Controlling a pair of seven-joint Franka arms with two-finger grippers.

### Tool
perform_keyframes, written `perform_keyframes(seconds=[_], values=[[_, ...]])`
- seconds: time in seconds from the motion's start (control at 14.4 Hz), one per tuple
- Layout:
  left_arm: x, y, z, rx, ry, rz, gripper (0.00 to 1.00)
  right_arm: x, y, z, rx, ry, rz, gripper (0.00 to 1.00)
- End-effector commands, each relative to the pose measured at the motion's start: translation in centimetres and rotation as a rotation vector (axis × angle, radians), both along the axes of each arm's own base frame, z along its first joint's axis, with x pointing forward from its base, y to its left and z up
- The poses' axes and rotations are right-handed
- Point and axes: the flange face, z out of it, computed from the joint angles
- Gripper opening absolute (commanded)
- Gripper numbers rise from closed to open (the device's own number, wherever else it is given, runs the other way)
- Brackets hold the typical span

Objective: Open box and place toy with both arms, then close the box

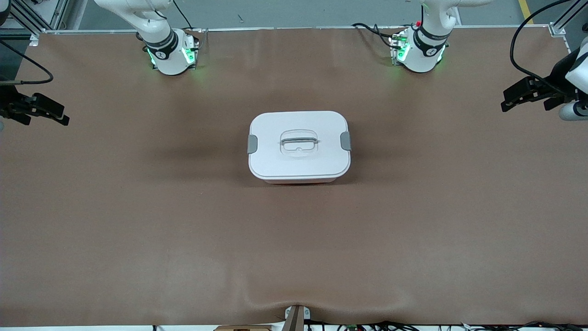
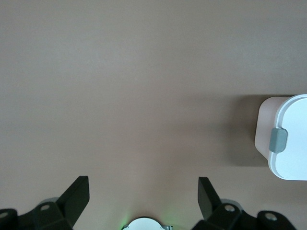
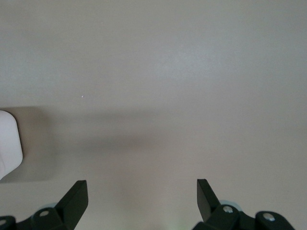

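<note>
The white box [image 1: 299, 146] stands shut at the middle of the table, its lid on, with grey side latches [image 1: 252, 144] and a recessed top handle [image 1: 299, 140]. One end of it shows in the left wrist view [image 2: 291, 160] and a corner in the right wrist view [image 3: 8, 143]. The toy is out of view. My left gripper [image 1: 511, 99] hangs open and empty over the left arm's end of the table, and is also seen in its wrist view [image 2: 143, 184]. My right gripper [image 1: 62, 115] hangs open and empty over the right arm's end, also seen in its wrist view [image 3: 142, 188].
The brown table mat [image 1: 183, 230] covers the whole table. The two arm bases [image 1: 172, 55] [image 1: 420, 53] glow green along the table edge farthest from the front camera. A small bracket [image 1: 296, 315] sits at the nearest edge.
</note>
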Motion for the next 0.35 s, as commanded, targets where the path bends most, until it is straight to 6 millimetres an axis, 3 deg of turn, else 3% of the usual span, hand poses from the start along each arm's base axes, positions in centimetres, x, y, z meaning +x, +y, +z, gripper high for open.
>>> perform_keyframes(seconds=[0.0,0.28], values=[[-0.04,-0.33,0.08,-0.019,-0.008,0.0,1.0,-0.41,-0.14,0.17,0.016,-0.002,-0.002,1.0],[0.08,-0.11,-0.33,-0.02,0.002,0.004,1.0,-0.43,-0.22,0.15,0.017,0.0,-0.003,1.0]])
